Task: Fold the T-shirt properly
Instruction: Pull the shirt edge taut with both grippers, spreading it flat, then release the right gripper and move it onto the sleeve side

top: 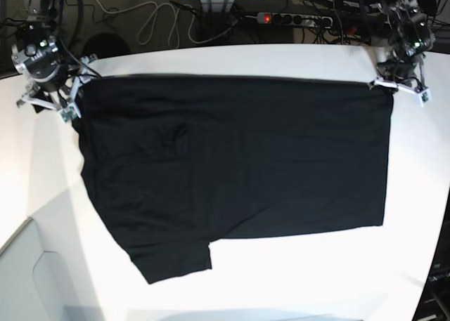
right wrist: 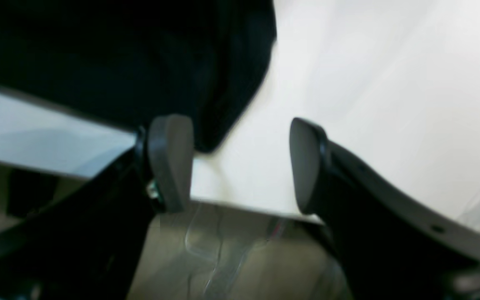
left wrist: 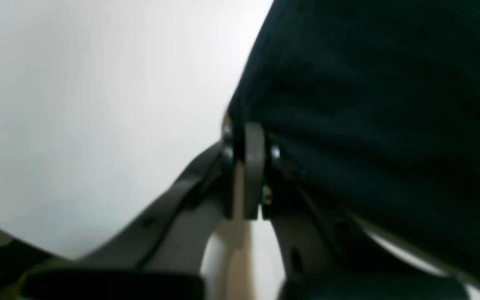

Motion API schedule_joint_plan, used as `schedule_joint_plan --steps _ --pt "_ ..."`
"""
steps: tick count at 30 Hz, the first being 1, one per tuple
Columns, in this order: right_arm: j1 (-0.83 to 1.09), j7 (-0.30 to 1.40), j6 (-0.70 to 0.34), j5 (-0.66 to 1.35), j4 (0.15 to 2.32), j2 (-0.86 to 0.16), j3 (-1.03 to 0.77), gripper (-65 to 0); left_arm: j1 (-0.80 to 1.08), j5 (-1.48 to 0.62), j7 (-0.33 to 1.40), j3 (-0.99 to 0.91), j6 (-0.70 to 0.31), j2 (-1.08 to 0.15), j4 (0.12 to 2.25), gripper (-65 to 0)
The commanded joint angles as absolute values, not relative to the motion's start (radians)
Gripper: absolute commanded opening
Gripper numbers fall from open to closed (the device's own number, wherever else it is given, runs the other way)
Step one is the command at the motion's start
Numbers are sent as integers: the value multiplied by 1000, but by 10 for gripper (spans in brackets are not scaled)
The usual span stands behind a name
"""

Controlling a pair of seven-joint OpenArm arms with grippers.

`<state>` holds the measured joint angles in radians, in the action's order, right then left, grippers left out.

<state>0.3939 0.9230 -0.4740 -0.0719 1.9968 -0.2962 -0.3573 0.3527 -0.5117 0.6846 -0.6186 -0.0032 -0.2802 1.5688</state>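
the left claw (left wrist: 248,166) is pinched shut on the hem edge of the shirt (left wrist: 381,116); black cloth bunches right at its closed pads and drapes away to one side. the right claw (right wrist: 240,166) stands wide open with nothing between its pads; the shirt's corner (right wrist: 206,125) lies just beside one grey pad (right wrist: 171,162), touching or nearly so, but not gripped.

in the base view the left claw (top: 401,82) sits at one far corner of the shirt (top: 239,173) and the right claw (top: 53,96) at the other, both along the far edge of the white bench (top: 295,272). the shirt lies spread nearly flat, plain side up, one sleeve pointing toward the near edge.

as i judge it, the task is early: the cloth looks stretched and laid out, or perhaps folded once, which i cannot tell; the real folds are left.

the cloth is soft matte black cotton with shallow wrinkles, most of them near the right claw's side. the bench is smooth and glossy. the pads are dull grey, rounded, rubbery-looking.
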Motion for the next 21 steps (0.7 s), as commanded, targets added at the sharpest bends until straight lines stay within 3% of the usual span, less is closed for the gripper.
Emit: schedule_joint_plan --steps 1,15,21 --pt "390 918 -496 -71 2032 -309 -363 -302 358 -513 664 -627 -1 -300 1586 -650" --pt "228 924 -496 -70 2058 -259 -216 -294 371 -513 664 -711 -1 -278 1586 -650" --pt "127 921 -496 -71 1936 -203 -137 -294 367 -512 665 -710 -1 -246 1586 -650"
